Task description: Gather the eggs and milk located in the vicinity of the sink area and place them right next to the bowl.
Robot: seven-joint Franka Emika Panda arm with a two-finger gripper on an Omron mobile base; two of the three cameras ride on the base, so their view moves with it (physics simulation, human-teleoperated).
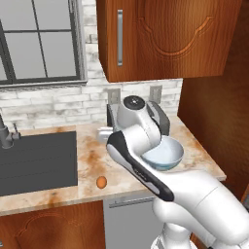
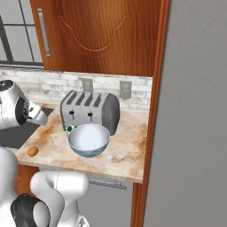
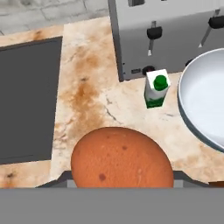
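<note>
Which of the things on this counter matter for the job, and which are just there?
Job:
- orange-brown speckled egg, held in the hand
- second orange-brown egg on the counter by the sink
- white milk carton with green cap
- pale blue-white glossy bowl

Lying about:
- dark grey sink basin
- silver four-slot toaster

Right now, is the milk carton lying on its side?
No. In the hand view the milk stands upright on the counter, cap up, between the toaster and the bowl.
</note>
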